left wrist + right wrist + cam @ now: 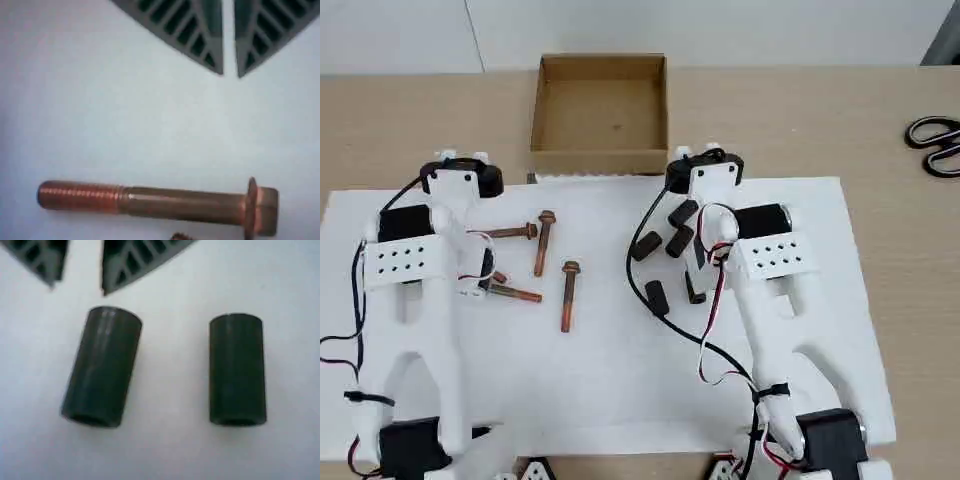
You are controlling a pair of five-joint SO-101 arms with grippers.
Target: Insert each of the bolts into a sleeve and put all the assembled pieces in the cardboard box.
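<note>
Several copper bolts lie on the white foam sheet (620, 380): one (515, 231), one (543, 242), one (568, 295) and one (515, 292). The last lies just beside my left gripper (485, 272). In the left wrist view a bolt (150, 202) lies flat a short way from my left gripper (231, 74), whose fingertips are slightly apart with nothing between them. Black sleeves (683, 212), (646, 245), (679, 241), (655, 296) lie near my right gripper (693, 287). In the right wrist view two sleeves (102, 367), (237, 370) lie on their sides past my open right gripper (77, 287).
The open cardboard box (665, 100) stands beyond the foam sheet's far edge, between the two arms. Scissors (935, 145) lie on the wooden table at the far right. Cables hang along both arms. The foam in front of the bolts is bare.
</note>
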